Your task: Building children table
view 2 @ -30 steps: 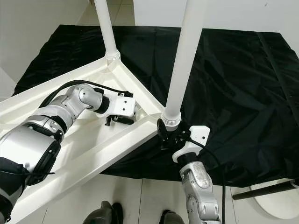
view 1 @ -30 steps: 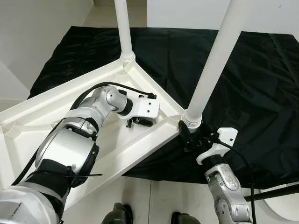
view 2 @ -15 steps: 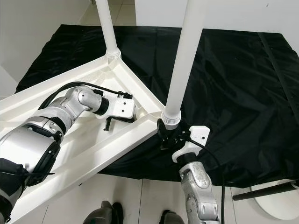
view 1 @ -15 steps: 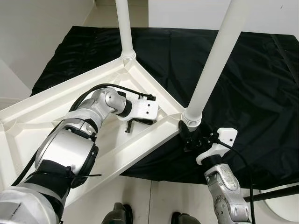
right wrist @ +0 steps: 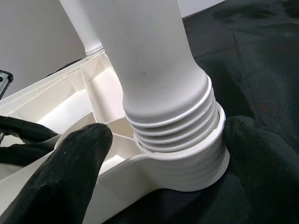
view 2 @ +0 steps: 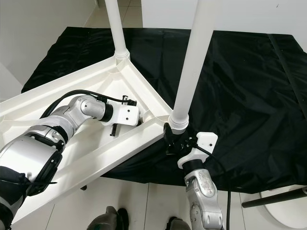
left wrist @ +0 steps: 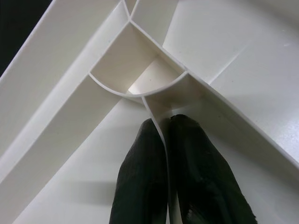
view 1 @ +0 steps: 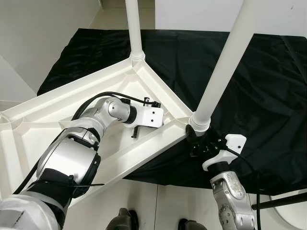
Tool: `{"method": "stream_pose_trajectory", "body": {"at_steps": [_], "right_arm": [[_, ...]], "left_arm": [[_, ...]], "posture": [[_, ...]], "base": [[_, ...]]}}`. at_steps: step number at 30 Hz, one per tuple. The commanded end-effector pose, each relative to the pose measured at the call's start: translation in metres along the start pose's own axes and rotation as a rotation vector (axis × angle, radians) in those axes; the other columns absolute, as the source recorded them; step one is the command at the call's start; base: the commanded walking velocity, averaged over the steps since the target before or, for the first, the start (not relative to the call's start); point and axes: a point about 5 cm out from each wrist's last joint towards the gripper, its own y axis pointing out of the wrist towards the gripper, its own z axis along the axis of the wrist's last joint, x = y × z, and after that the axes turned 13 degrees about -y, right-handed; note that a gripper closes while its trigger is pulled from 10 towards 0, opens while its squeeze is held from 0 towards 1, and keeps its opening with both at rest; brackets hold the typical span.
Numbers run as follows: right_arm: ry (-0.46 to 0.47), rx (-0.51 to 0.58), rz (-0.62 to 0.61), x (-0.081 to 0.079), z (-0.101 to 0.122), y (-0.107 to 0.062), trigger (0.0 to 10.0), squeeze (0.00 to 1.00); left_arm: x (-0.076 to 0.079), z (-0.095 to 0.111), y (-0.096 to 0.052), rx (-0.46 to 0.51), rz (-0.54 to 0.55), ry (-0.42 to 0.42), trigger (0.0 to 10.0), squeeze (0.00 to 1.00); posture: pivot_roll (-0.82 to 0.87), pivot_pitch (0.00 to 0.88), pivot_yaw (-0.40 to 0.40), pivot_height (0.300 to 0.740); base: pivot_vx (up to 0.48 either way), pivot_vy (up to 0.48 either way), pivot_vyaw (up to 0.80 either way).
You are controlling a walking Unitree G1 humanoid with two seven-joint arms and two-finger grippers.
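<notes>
A: In the left eye view we see the white table top point(view 1: 57, 120) lying upside down across the left and centre of the frame, partly over a black cloth point(view 1: 268, 86) that spreads over the upper and right parts. Where is our left gripper point(view 1: 135, 130)?

B: Just left of centre, inside the underside of the top, close to the corner where the near leg point(view 1: 221, 72) stands up toward the upper right. A second leg point(view 1: 134, 28) rises at top centre from the far corner.

A: And the right gripper point(view 1: 197, 143)?

B: Lower right of centre, directly under the near leg's socket, at the corner's outer edge.

A: The right eye view gives us the same scene: the top on the left, both legs upright, the right gripper tucked beneath the corner at centre.

B: In the left wrist view our two black fingers point(left wrist: 140, 186) sit at the bottom centre, pressed together on a thin white rib point(left wrist: 156, 121) of the underside. The curved corner pocket lies just beyond them, in the middle of the frame.

A: In the right wrist view the leg's threaded end point(right wrist: 170, 126) sits in its round socket point(right wrist: 187, 165) at centre. One finger point(right wrist: 60, 172) is lower left, the other at the right edge, so the fingers are spread apart on either side of the socket. We cannot tell whether they touch it.
</notes>
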Motion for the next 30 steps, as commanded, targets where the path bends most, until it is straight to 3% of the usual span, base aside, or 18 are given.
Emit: {"method": "stream_pose_trajectory", "body": {"at_steps": [1, 4, 5, 11, 12, 16, 17, 18, 25, 26, 30], "right_arm": [[0.037, -0.029, 0.111, -0.024, -0.006, 0.002, 10.0, 0.00], [0.042, -0.032, 0.121, -0.026, -0.007, 0.003, 10.0, 0.00], [0.043, -0.033, 0.123, -0.027, -0.007, 0.002, 10.0, 0.00], [0.045, -0.032, 0.127, -0.028, -0.008, 0.002, 10.0, 0.00], [0.045, -0.033, 0.127, -0.028, -0.008, 0.001, 10.0, 0.00], [0.046, -0.038, 0.128, -0.029, -0.009, 0.000, 10.0, 0.00], [0.047, -0.039, 0.130, -0.029, -0.009, 0.000, 10.0, 0.00], [0.047, -0.040, 0.131, -0.029, -0.009, 0.000, 10.0, 0.00], [0.051, -0.041, 0.135, -0.031, -0.010, 0.000, 10.0, 0.00], [0.052, -0.042, 0.139, -0.032, -0.010, 0.001, 10.0, 0.00], [0.054, -0.044, 0.146, -0.033, -0.011, 0.002, 10.0, 0.00]], "left_arm": [[0.014, 0.020, 0.019, 0.114, -0.047, 0.079, 0.0, 0.00], [0.017, 0.020, 0.021, 0.115, -0.080, 0.072, 0.0, 0.00], [0.018, 0.018, 0.022, 0.101, -0.074, 0.067, 10.0, 0.00], [0.017, 0.016, 0.023, 0.084, -0.062, 0.039, 10.0, 0.00], [0.016, 0.016, 0.022, 0.084, -0.062, 0.020, 10.0, 1.00], [0.016, 0.013, 0.020, 0.077, -0.101, -0.027, 10.0, 1.00], [0.016, 0.012, 0.019, 0.065, -0.101, -0.029, 10.0, 0.66], [0.016, 0.010, 0.019, 0.053, -0.102, -0.019, 10.0, 0.00], [0.013, 0.002, 0.014, 0.011, -0.068, -0.047, 10.0, 0.00], [0.009, -0.005, 0.006, -0.016, -0.042, -0.076, 10.0, 0.00], [0.004, -0.011, 0.000, -0.044, -0.016, -0.085, 10.0, 0.00]], "posture": [[-0.01, 0.169, 0.112, 0.740], [0.00, 0.171, 0.110, 0.740], [0.00, 0.172, 0.110, 0.740], [0.00, 0.172, 0.110, 0.740], [0.00, 0.173, 0.110, 0.740], [0.00, 0.172, 0.108, 0.740], [0.00, 0.171, 0.108, 0.740], [0.00, 0.171, 0.106, 0.740], [0.01, 0.166, 0.102, 0.740], [0.01, 0.164, 0.101, 0.740], [0.02, 0.161, 0.096, 0.740]], "base": [[0.000, 0.000, 0.00], [0.000, 0.000, 0.00], [0.000, 0.000, 0.00], [0.000, 0.000, 0.00], [0.000, 0.000, 0.00], [0.000, 0.000, 0.00], [0.000, 0.000, 0.00], [0.000, 0.000, 0.00], [0.000, 0.000, 0.00], [0.000, 0.000, 0.00], [0.000, 0.000, 0.00]]}}
